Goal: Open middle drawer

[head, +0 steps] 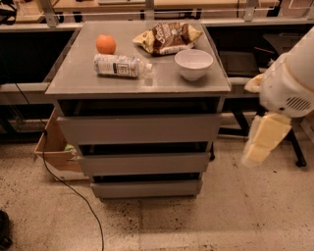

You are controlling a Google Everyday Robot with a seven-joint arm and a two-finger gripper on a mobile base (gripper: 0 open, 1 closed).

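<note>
The middle drawer (144, 163) looks shut, between the top drawer (140, 128) and bottom drawer (146, 188) under the counter (73, 81). The gripper (262, 142) hangs well off to the right, touching nothing; I cannot tell whether it is open or closed.

Speckled beige floor (221, 225) with a black cable (97, 225) trailing across, a cardboard box (51, 156) and workbenches (29, 25) behind

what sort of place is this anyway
Probably a lab or workshop: a grey drawer cabinet on a speckled floor, workbenches behind, a loose cable trailing. The gripper hangs at right, apart from the cabinet.
</note>
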